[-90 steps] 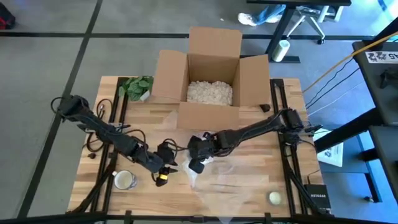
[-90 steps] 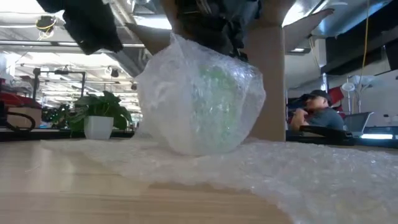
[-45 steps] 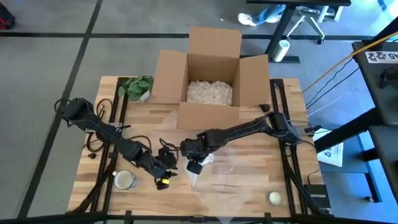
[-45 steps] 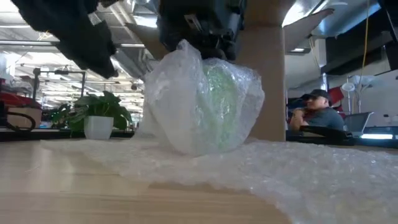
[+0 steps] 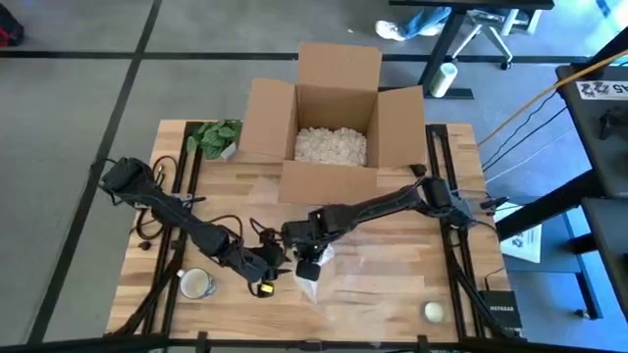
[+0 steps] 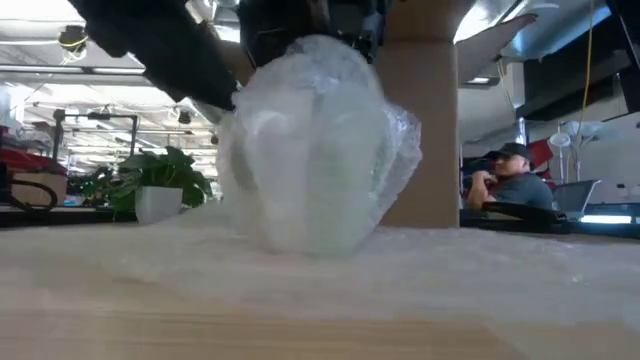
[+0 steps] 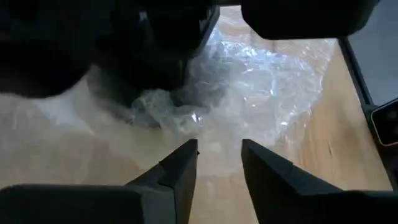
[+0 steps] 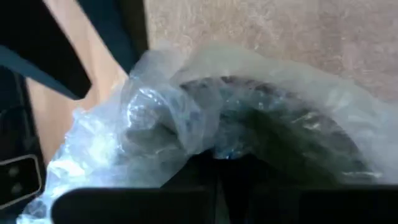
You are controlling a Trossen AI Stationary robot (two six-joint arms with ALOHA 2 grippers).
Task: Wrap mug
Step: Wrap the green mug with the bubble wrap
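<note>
Near the front left corner of the light wooden surface (image 5: 392, 240) stands a pale glazed mug (image 5: 197, 284), bare and well apart from the work. Just to its right the left end effector (image 5: 263, 277) hovers low with its fingers (image 7: 179, 169) parted and empty, pointed at the bundle. That bundle, a green mug swathed in clear bubble wrap (image 6: 312, 150), sits near the middle of the front edge, on the left end of the bubble-wrap sheet (image 5: 378, 284) spread toward the front right corner. The right end effector (image 5: 306, 257) is directly over it, clenched on a gathered fold of wrap at the top. To finish this fold well, I judge the right should keep the fold taut and pressed down over the mug's mouth while the left closes in from the side to pin the loose flap, gently, so the bundle does not tip or roll.
</note>
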